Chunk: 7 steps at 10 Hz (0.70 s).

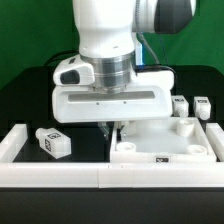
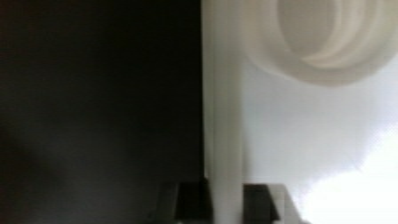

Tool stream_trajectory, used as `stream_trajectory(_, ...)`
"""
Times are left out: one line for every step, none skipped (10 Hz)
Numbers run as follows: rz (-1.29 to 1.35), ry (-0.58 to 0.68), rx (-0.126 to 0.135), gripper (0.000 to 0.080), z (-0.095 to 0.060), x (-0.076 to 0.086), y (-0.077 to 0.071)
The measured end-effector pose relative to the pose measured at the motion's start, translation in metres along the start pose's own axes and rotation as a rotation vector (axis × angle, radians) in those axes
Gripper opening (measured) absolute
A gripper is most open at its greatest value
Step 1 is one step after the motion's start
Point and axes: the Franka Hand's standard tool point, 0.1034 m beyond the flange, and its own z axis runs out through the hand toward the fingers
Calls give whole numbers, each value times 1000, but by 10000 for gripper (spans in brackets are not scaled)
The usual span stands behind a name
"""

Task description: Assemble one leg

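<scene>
1. While clamped narrow across the rim of the top (image 2: 302, 130), with the fingers (image 2: 183, 203) one to each side of that edge and no gap visible in the wrist view, carrying no leg at all.
2. Resting flat on the bench (image 1: 30, 100), toward the exterior view's right and close against the fence (image 1: 100, 178). Probably pinched by the rim in order to be slid or squared into that corner, not lifted.
3. Close beside the pinched edge, a round socket (image 2: 338, 30), facing upward. Presumably oriented so to take a leg from above.
4. Lying on its side inside the fence at the exterior view's left, well apart from the top: one leg (image 1: 52, 143). Easy to reach there, with free bench around it.
5. Beyond the top at the exterior view's right, two more legs (image 1: 180, 105), side by side. Cannot tell whether upright or lying.
6. Judged early in the task, with no leg seated in any socket visible. Next move likely: brace the top, release the rim, fetch the nearest leg.
7. Possible trouble: tilting or skewing the top through so thin a hold at one edge.
</scene>
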Motion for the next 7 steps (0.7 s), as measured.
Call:
stream_trajectory(-21,9,-4,52,-1,10,-3)
stream_trajectory(-35,-10,0,52,2,11,-4)
stream_trajectory(-34,-30,-12,54,2,11,-4)
stream_trajectory(-47,-33,-33,54,2,11,-4)
stream_trajectory(-64,-35,-54,54,1,11,-4)
stream_trajectory(-61,-35,-52,54,2,11,-3)
stream_trajectory(-61,-34,-52,234,2,11,-3)
